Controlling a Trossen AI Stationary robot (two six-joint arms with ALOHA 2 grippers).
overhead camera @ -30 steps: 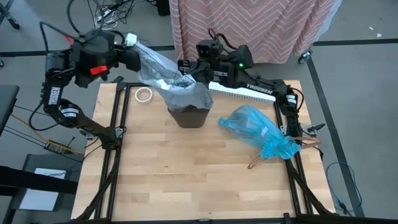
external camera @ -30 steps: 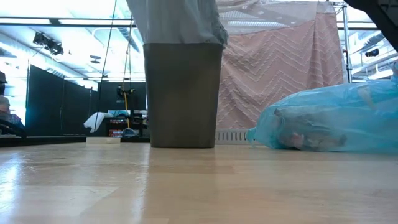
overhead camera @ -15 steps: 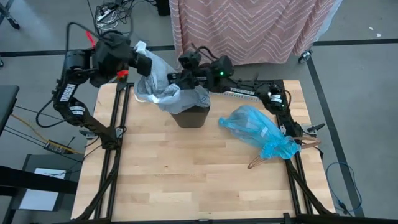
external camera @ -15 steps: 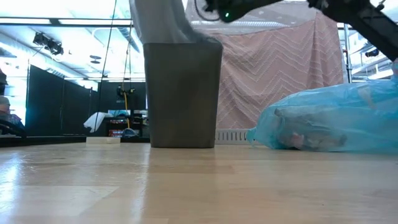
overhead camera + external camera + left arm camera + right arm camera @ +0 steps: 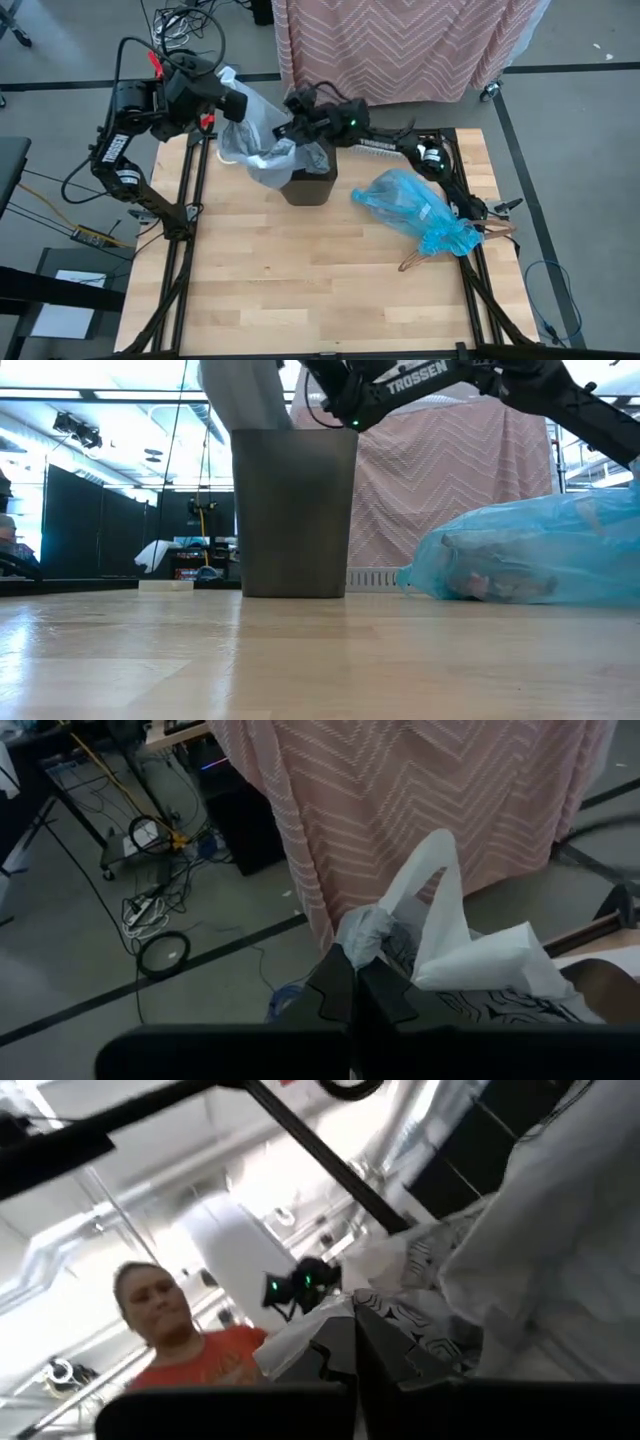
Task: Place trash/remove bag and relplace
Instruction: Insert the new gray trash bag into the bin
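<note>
A pale grey translucent plastic bag [image 5: 262, 140] hangs over the left side of the small dark bin [image 5: 310, 187], which stands upright near the table's far edge. My left gripper [image 5: 228, 100] is shut on the bag's far-left top. My right gripper [image 5: 289, 129] is shut on the bag just above the bin's far rim. The blue bag [image 5: 415, 210] lies on its side on the table to the right of the bin. Trash [image 5: 470, 578] shows through its plastic. The low view shows the grey bag [image 5: 240, 390] dipping into the bin [image 5: 295, 510]. My left gripper pinches a bunched, twisted bit of the grey bag's upper edge [image 5: 366, 932] between its two fingers, reaching in from the table's far left and slanting slightly down. The bag hangs slack from there toward the bin. My right gripper pinches a crumpled part of the grey bag with black print [image 5: 402, 1336] between its fingers, reaching in from the table's right over the bin's far rim. How many layers it has, I cannot tell.
A brown curved thing [image 5: 413, 263] lies beside the blue bag's near end. A white strip [image 5: 378, 150] lies along the far edge under the right arm. A pink patterned curtain [image 5: 400, 45] hangs behind the table. A person [image 5: 165, 1335] shows in the right wrist view.
My right gripper has gone down and toward the table's left, rolling as it went, and has drawn the grey bag's edge off the bin's right rim. My left gripper has come down a little toward the bin. The bag now hangs bunched at the bin's left side.
</note>
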